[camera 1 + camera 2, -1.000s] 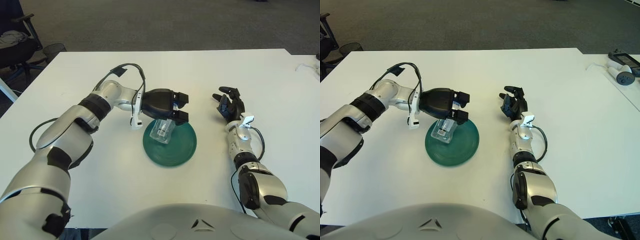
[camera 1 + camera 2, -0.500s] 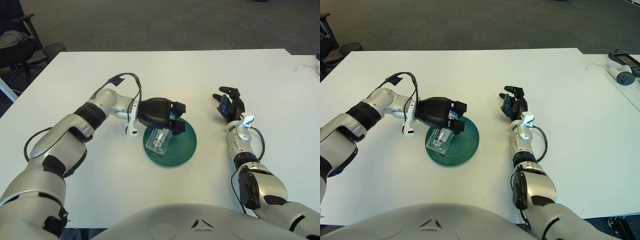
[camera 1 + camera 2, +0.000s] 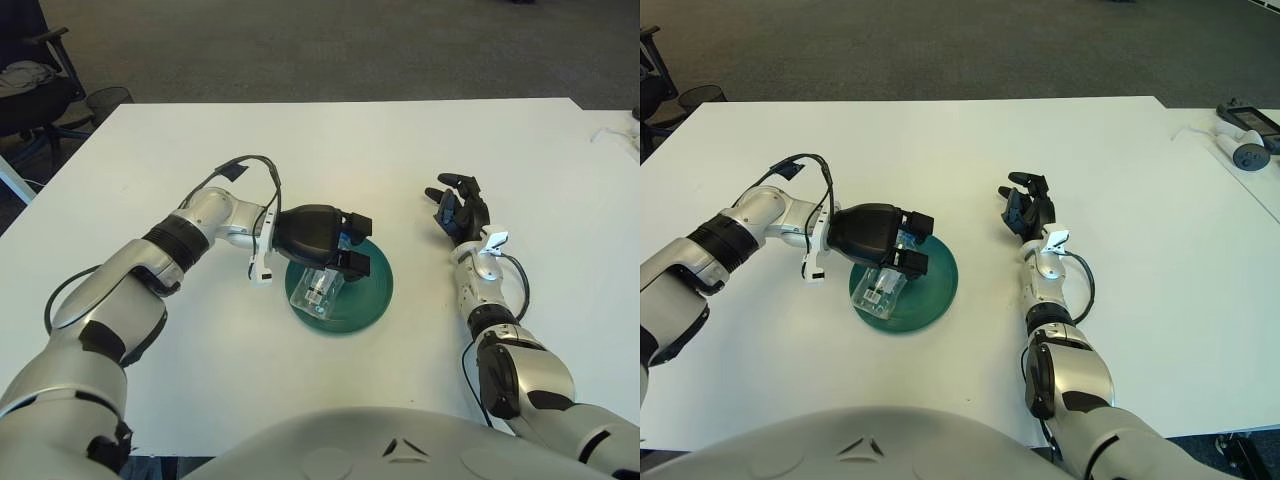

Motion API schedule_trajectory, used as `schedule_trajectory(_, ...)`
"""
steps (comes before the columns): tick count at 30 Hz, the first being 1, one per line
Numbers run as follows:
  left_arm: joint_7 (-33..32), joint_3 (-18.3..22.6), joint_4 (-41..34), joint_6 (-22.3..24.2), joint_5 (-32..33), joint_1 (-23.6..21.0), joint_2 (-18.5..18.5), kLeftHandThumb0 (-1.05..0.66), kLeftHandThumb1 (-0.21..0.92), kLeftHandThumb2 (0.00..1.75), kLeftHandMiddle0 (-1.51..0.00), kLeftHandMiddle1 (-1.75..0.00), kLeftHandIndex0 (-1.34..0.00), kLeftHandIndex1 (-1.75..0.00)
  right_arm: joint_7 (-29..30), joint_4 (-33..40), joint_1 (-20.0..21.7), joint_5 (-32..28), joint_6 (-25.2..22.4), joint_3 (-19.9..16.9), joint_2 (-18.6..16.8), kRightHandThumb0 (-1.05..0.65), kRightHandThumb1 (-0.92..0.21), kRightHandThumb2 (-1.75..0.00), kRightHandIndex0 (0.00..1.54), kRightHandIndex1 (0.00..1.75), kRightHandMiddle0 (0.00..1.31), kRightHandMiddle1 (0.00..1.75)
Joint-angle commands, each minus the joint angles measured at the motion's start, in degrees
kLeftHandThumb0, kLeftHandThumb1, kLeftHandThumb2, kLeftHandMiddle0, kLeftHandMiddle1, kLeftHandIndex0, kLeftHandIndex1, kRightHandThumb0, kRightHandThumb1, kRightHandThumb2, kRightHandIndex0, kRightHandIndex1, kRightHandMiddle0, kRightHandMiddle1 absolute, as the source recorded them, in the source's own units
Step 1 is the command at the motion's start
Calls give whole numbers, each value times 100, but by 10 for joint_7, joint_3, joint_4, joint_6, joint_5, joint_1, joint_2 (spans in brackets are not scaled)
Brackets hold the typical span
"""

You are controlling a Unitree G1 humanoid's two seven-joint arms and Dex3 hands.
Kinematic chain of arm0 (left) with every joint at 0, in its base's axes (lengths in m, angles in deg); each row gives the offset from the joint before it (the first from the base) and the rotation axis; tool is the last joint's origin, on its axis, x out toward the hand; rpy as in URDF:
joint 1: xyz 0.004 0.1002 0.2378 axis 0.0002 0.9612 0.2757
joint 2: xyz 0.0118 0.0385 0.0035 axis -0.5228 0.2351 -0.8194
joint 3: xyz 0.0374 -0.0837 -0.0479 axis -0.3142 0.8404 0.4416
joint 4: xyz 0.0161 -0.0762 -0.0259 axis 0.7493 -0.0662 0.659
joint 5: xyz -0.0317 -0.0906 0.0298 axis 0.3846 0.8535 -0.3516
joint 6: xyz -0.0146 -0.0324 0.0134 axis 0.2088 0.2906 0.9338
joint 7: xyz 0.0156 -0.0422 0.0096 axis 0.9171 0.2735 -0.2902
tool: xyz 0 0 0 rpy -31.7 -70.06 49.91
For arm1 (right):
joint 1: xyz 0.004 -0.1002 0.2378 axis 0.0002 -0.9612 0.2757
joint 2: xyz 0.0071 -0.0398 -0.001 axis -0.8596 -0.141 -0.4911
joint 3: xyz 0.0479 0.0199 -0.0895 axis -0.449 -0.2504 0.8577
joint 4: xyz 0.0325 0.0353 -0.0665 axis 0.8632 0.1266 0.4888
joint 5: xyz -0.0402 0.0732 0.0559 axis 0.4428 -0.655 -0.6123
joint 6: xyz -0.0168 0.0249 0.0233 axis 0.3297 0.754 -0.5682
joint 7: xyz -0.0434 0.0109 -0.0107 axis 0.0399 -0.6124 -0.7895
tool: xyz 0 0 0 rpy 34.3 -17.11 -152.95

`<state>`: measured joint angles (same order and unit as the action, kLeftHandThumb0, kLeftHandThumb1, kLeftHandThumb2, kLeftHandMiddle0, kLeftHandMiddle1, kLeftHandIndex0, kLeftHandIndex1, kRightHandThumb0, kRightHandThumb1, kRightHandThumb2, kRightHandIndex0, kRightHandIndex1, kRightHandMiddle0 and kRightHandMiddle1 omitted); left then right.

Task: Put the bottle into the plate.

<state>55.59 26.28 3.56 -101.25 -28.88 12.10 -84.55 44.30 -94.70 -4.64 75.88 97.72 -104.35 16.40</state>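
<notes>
Fingers (image 3: 352, 262) of the left hand (image 3: 318, 235) were seen curled over a clear plastic bottle (image 3: 312, 287), which was held tilted above the left part of a green plate (image 3: 370, 290) on the white counter (image 3: 330, 140). The bottle's blue upper end showed between the dark fingers, and whether its lower end touched the plate could not be made out. The right hand (image 3: 460, 212) was seen well apart to the right of the plate, its fingers loosely spread and nothing held. A grey controller (image 3: 1247, 152) was cut off at the counter's far right edge.
</notes>
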Motion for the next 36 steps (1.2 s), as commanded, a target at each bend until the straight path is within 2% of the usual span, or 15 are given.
schedule_trajectory(1, -15, -2, 0, 1, -9, 9, -8, 0, -8, 175, -90, -170, -70, -175, 12, -67, -71, -9, -105, -6, -13, -53, -75, -90, 27, 90, 8, 133)
schedule_trajectory(8, -63, 0, -3, -1, -18, 12, -11, 0, -7, 175, -90, -171, -70, -175, 18, -67, -70, -5, -106, -3, -15, -52, -74, -92, 27, 90, 9, 133)
schedule_trajectory(13, -100, -3, 14, -4, -18, 14, -2, 0, -5, 169, -86, -163, -72, -175, 13, -67, -71, -6, -107, -3, -14, -55, -79, -88, 26, 88, 8, 133)
schedule_trajectory(15, -111, -5, 26, -9, -12, 15, 6, 0, 2, 159, -78, -169, -73, -163, 10, -67, -71, -7, -107, -3, -13, -55, -80, -87, 26, 88, 8, 133)
schedule_trajectory(17, -117, -6, 34, -20, -5, 13, 9, -1, 14, 147, -67, -172, -67, -161, 9, -66, -71, -9, -108, -4, -14, -54, -81, -86, 27, 87, 8, 133)
schedule_trajectory(18, -118, -6, 37, -24, -4, 12, 10, -1, 23, 137, -59, -173, -59, -164, 8, -66, -71, -9, -108, -5, -14, -54, -81, -86, 27, 87, 8, 133)
schedule_trajectory(19, -119, -7, 37, -24, -5, 9, 11, -1, 27, 134, -56, -173, -55, -165, 7, -66, -72, -10, -109, -5, -14, -53, -81, -86, 27, 87, 8, 133)
schedule_trajectory(20, -118, -6, 34, -21, -8, 5, 9, -1, 40, 118, -48, -171, -46, -168, 8, -64, -73, -11, -108, -6, -15, -53, -81, -86, 27, 87, 8, 133)
schedule_trajectory(21, -117, -5, 32, -19, -11, 2, 8, -24, 59, 100, -34, -151, -29, -159, 8, -63, -74, -12, -107, -7, -16, -53, -81, -86, 27, 86, 9, 133)
schedule_trajectory(22, -117, -5, 30, -18, -12, 1, 8, -39, 71, 89, -26, -136, -19, -152, 8, -62, -74, -13, -106, -7, -17, -52, -80, -87, 27, 86, 9, 133)
schedule_trajectory(23, -104, -4, 24, -18, -14, -6, 2, -44, 75, 85, -23, -131, -15, -150, 9, -58, -77, -14, -102, -8, -20, -52, -80, -87, 27, 86, 9, 133)
schedule_trajectory(24, -88, -4, 19, -17, -16, -10, -5, -57, 81, 86, -15, -106, -10, -126, 10, -56, -79, -15, -97, -8, -23, -51, -78, -89, 28, 85, 11, 132)
schedule_trajectory(28, -44, -4, 8, -6, -17, -9, -15, -80, 90, 93, -4, -49, -2, -65, 11, -51, -82, -17, -89, -10, -28, -50, -72, -93, 28, 85, 14, 132)
schedule_trajectory(32, -29, 4, -8, 8, -13, 9, -23, -90, 92, 100, -1, -21, 0, -35, 6, -49, -83, -20, -81, -14, -30, -50, -70, -95, 28, 85, 15, 131)
schedule_trajectory(36, -48, 1, -19, 27, -28, 15, -26, -96, 92, 105, 0, -9, 0, -23, -12, -44, -85, -32, -71, -22, -35, -51, -70, -96, 30, 86, 18, 132)
